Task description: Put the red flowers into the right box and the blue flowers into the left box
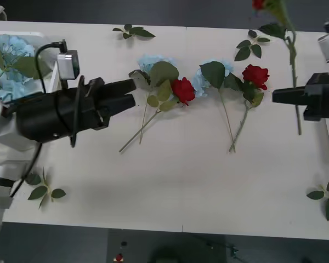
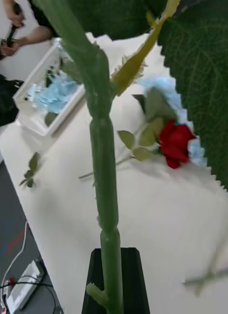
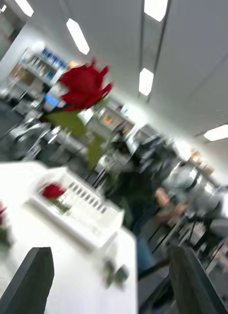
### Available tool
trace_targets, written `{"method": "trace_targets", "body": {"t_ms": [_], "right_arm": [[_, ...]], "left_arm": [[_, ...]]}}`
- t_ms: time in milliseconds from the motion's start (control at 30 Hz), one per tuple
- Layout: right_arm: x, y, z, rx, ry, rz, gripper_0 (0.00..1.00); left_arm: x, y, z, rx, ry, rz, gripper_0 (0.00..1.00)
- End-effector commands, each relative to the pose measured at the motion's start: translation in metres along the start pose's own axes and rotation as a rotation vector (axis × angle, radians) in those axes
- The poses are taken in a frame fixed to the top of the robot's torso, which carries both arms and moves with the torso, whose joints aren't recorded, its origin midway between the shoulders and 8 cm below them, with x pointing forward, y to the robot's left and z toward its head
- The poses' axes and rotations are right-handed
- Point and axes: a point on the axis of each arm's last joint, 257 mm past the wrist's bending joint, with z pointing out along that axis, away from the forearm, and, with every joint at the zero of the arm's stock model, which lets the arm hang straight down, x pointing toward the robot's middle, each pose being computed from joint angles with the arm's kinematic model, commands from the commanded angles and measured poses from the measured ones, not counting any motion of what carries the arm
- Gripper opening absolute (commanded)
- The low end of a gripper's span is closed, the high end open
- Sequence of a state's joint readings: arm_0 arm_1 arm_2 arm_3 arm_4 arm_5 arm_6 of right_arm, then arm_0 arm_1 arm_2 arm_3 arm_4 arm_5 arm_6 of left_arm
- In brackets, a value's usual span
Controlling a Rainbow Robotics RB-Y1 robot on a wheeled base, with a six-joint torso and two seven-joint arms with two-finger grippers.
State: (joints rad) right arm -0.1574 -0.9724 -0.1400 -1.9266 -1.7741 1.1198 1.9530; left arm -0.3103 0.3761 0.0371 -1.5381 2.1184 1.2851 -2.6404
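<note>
One red flower (image 1: pixel 292 66) hangs clamped in the right end effector (image 1: pixel 275 96).

Lab/office: ceiling light panels (image 3: pixel 146 81), stocked shelving (image 3: pixel 42 64), white worktable (image 1: pixel 175 181).

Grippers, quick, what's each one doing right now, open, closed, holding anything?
Left gripper: open, holding nothing, over the table's left side.
Right gripper: shut on a red flower's stem, lifted at the table's right side.
</note>
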Motion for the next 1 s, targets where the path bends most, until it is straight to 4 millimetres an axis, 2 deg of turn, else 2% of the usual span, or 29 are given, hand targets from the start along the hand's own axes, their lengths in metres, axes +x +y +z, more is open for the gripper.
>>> {"method": "trace_targets", "body": {"t_ms": [33, 67, 100, 133, 200, 267, 300, 333, 367, 400, 433, 633, 767, 900, 1000], "right_arm": [[-0.013, -0.032, -0.045, 0.115, 0.040, 0.119, 0.00], [-0.010, -0.048, -0.063, 0.163, 0.058, 0.186, 0.00], [-0.008, -0.055, -0.071, 0.183, 0.067, 0.210, 0.00], [-0.003, -0.070, -0.089, 0.229, 0.089, 0.252, 0.00], [0.002, -0.088, -0.110, 0.281, 0.106, 0.300, 0.00], [0.009, -0.109, -0.132, 0.351, 0.116, 0.333, 0.00], [0.014, -0.123, -0.150, 0.407, 0.130, 0.343, 0.00], [0.018, -0.131, -0.158, 0.436, 0.137, 0.347, 0.00], [0.026, -0.148, -0.175, 0.504, 0.153, 0.354, 0.00], [0.030, -0.154, -0.181, 0.529, 0.160, 0.357, 0.00], [0.041, -0.170, -0.198, 0.592, 0.182, 0.368, 0.00], [0.072, -0.221, -0.257, 0.807, 0.231, 0.408, 0.00], [0.089, -0.248, -0.283, 0.923, 0.252, 0.395, 0.00], [0.103, -0.271, -0.291, 1.002, 0.245, 0.367, 0.00], [0.111, -0.283, -0.291, 1.039, 0.237, 0.340, 0.00]], "left_arm": [[-0.010, 0.025, -0.039, -0.117, 0.126, 0.026, 0.68], [-0.011, 0.040, -0.053, -0.178, 0.199, 0.056, 0.75], [-0.010, 0.045, -0.058, -0.199, 0.229, 0.068, 0.80], [-0.009, 0.058, -0.068, -0.249, 0.297, 0.098, 0.88], [-0.007, 0.074, -0.078, -0.311, 0.366, 0.124, 0.93], [-0.005, 0.090, -0.084, -0.369, 0.419, 0.154, 0.94], [-0.005, 0.099, -0.084, -0.400, 0.442, 0.171, 0.94], [-0.005, 0.104, -0.084, -0.416, 0.452, 0.175, 0.94], [-0.002, 0.113, -0.081, -0.452, 0.467, 0.154, 0.96], [0.000, 0.116, -0.080, -0.469, 0.471, 0.139, 0.97], [0.004, 0.124, -0.074, -0.501, 0.471, 0.101, 1.00], [0.021, 0.157, -0.054, -0.653, 0.485, 0.015, 1.00], [0.035, 0.176, -0.035, -0.754, 0.507, -0.018, 1.00], [0.046, 0.188, -0.014, -0.850, 0.511, -0.067, 1.00], [0.051, 0.197, -0.008, -0.926, 0.531, -0.062, 1.00]]}}
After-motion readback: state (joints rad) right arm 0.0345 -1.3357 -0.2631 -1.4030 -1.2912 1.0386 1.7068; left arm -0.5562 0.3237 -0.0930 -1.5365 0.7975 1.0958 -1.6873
